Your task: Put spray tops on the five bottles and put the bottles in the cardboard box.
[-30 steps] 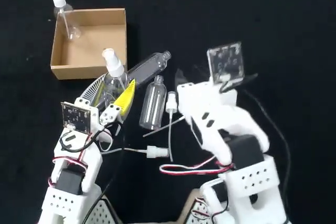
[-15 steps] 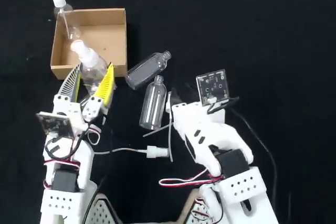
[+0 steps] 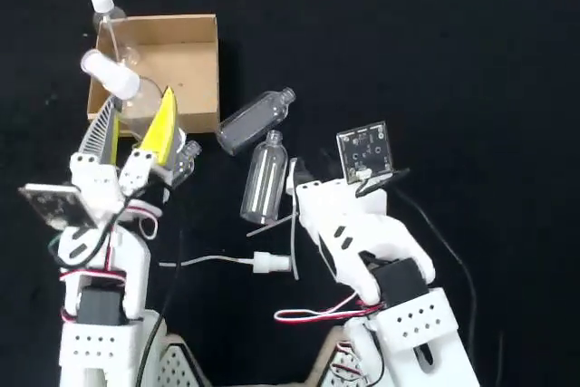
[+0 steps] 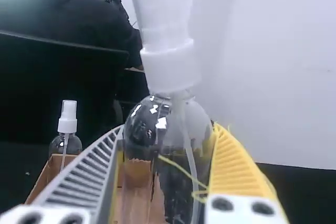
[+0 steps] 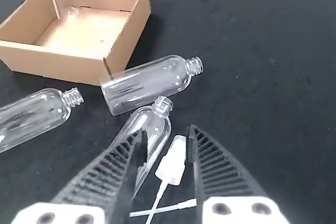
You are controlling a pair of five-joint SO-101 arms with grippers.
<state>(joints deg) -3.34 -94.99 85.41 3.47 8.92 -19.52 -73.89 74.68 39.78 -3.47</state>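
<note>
Status, high view: I read the left end effector (image 3: pixel 141 102) clamped on a bottle (image 3: pixel 130 92) over the near wall of the box (image 3: pixel 196 121). Right wrist view: right end effector (image 5: pixel 167 130) apart, straddling a spray top (image 5: pixel 170 165) on the surface (image 5: pixel 273 77).

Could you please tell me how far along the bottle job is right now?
Done: one capped bottle stands in the cardboard box. In hand: the left gripper holds a second capped bottle over the box's near edge, and the open right gripper straddles a loose spray top. Left: three uncapped bottles lie on the table near another spray top; none is boxed.
</note>
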